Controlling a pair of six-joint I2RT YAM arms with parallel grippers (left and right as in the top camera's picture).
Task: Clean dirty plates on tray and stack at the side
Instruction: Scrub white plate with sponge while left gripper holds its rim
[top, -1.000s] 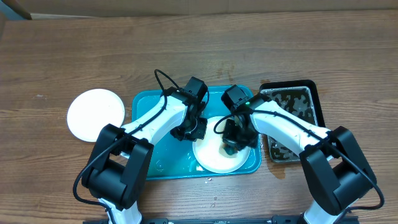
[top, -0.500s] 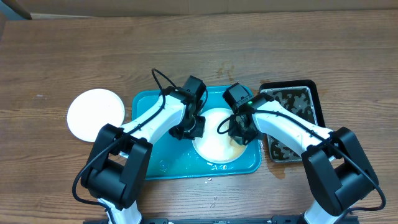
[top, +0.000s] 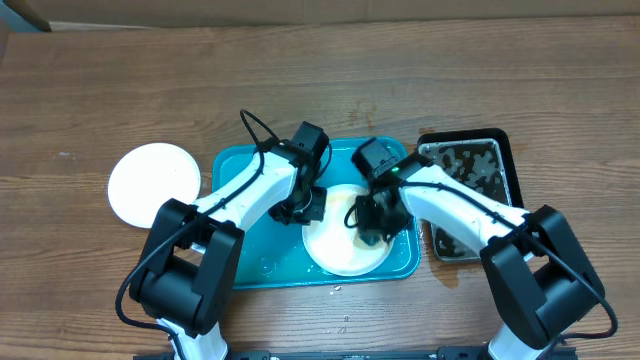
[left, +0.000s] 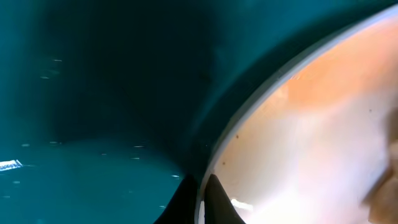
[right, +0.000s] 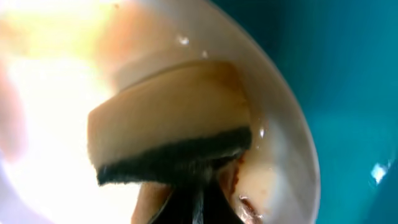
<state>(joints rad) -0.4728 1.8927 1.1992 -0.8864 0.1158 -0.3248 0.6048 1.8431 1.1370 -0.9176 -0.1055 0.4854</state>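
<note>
One plate (top: 335, 255) mid-scrub, both hands busy.
My left hand (top: 308, 207) pinches its rim; under my right hand (top: 370, 225), clenched on the sponge (right: 161, 124), it lies in the turquoise tray (top: 255, 240), scrubbing unfinished.

A brown wood-grain table (top: 120, 90) fills the overhead view, a pale tan strip (top: 400, 8) bordering its far edge

White plate (top: 335, 250) in turquoise tray (top: 250, 255), rim in left claw (top: 308, 212), under right claw (top: 372, 228); second white plate (top: 154, 183) well left of both
</note>
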